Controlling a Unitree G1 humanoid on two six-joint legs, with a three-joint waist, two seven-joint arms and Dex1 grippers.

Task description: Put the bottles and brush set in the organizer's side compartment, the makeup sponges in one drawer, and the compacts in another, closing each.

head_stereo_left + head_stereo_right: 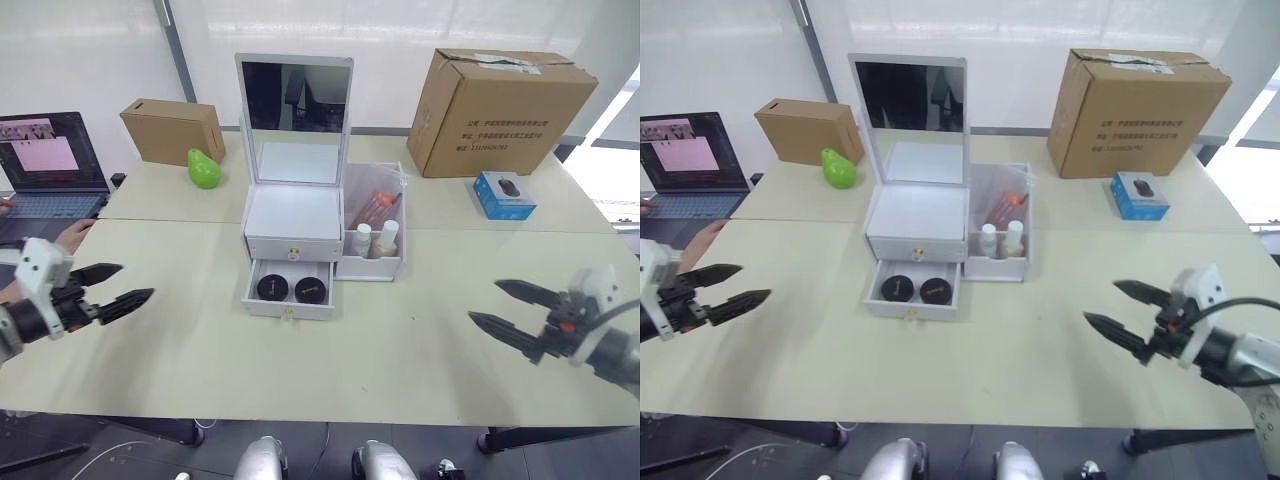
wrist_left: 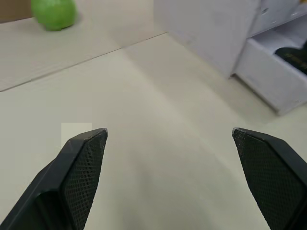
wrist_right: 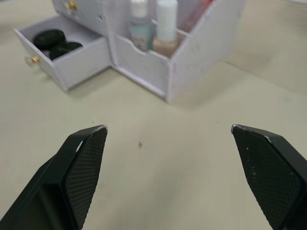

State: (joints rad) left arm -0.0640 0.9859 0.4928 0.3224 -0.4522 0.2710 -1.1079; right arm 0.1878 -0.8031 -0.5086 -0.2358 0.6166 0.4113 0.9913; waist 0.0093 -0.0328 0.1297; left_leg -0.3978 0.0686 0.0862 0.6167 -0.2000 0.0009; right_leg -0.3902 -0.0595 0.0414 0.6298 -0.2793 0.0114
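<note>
Organizer (image 1: 293,225) mid-worktop, lower drawer (image 1: 289,290) pulled out, both grippers hanging released over bare worktop (image 1: 330,370).

In front of the organizer the worktop lies bare to its near edge. Two black compacts (image 1: 290,288) lie in the lower drawer; bottles (image 1: 374,238) and brush set (image 1: 380,207) stand in the side compartment (image 1: 372,225). Left gripper (image 1: 125,288) and right gripper (image 1: 505,308), jaws spread, flank the organizer, well apart from it. The print on the cardboard box (image 1: 500,110) behind is illegible.

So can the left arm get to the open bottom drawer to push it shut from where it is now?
Probably yes. The left gripper is open and holds nothing, and only bare table lies between it and the open lower drawer, whose front and gold knob face the robot unobstructed.
</note>
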